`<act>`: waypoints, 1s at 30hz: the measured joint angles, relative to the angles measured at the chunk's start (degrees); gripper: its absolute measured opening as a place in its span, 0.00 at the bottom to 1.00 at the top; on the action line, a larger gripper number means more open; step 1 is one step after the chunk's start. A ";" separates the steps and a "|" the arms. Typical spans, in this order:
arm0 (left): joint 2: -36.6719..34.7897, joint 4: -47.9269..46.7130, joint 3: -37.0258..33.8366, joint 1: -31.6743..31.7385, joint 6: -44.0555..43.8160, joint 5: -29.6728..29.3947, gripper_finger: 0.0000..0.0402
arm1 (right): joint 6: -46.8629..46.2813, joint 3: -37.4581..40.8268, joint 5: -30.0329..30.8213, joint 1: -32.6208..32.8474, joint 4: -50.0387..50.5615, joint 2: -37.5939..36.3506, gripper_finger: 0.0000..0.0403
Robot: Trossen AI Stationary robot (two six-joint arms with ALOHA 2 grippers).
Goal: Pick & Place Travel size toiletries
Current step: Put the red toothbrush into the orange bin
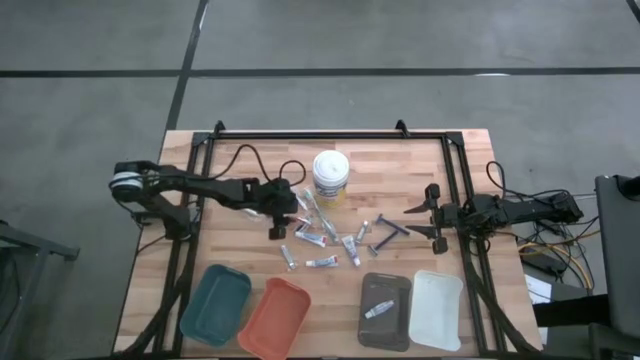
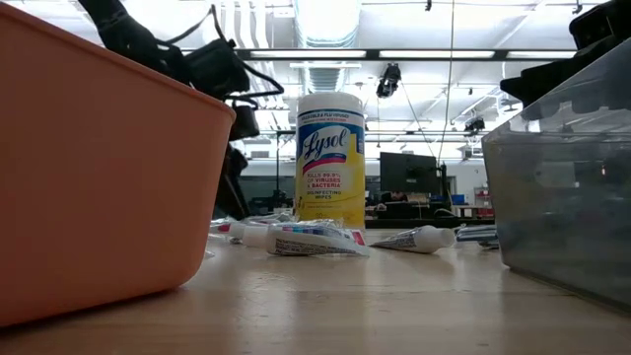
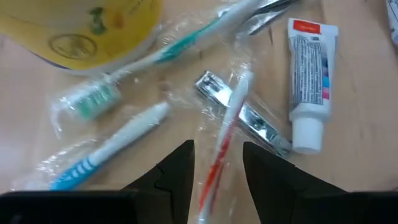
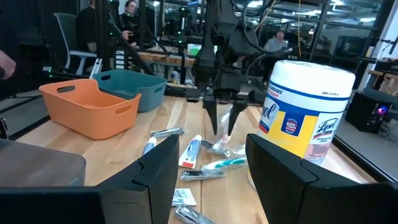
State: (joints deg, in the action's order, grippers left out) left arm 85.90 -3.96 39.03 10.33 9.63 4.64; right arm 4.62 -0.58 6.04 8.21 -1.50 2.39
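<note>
The toiletries lie scattered mid-table beside the large tub point(image 1: 330, 175): small tubes point(image 1: 322, 262), wrapped toothbrushes point(image 1: 312, 207) and dark razors point(image 1: 392, 228). My left gripper point(image 1: 292, 210) hangs over the pile's left part, pointing down, open. In the left wrist view its fingers point(image 3: 217, 177) stand on either side of a red-handled toothbrush point(image 3: 225, 134) in clear wrap; no touch shows. Beside that lie a metal nail clipper point(image 3: 245, 115), a white tube point(image 3: 308, 81), and blue point(image 3: 112, 155) and green point(image 3: 158, 59) toothbrushes. My right gripper point(image 1: 427, 214) waits open at the table's right side.
Four trays line the near edge: teal point(image 1: 215, 303), orange point(image 1: 275, 317), dark grey point(image 1: 385, 322) with one tube point(image 1: 378, 309) inside, and white point(image 1: 437, 310). The tub stands just beyond the pile. Bare wood lies between the pile and the trays. People sit in the room behind.
</note>
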 joint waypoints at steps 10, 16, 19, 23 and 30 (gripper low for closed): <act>3.45 0.26 -1.70 0.01 -1.54 0.92 0.35 | -0.07 0.00 0.00 0.02 0.00 0.00 0.45; 3.63 0.38 -1.68 0.00 -2.22 0.78 0.35 | -0.05 0.00 0.01 0.02 -0.01 0.00 0.45; 3.40 0.23 -1.68 0.00 -2.25 0.58 0.35 | -0.11 0.00 0.02 0.02 -0.02 0.00 0.45; 1.98 -0.89 -1.81 -0.35 -3.02 0.38 0.34 | -0.11 0.00 0.00 0.02 0.00 0.00 0.45; -1.86 -2.27 -1.82 -3.06 -3.49 0.18 0.22 | -0.01 0.00 0.01 0.02 -0.04 0.02 0.45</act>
State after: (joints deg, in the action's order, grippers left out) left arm 84.05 -6.22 37.20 7.27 6.14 4.82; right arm 4.61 -0.58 6.05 8.23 -1.54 2.42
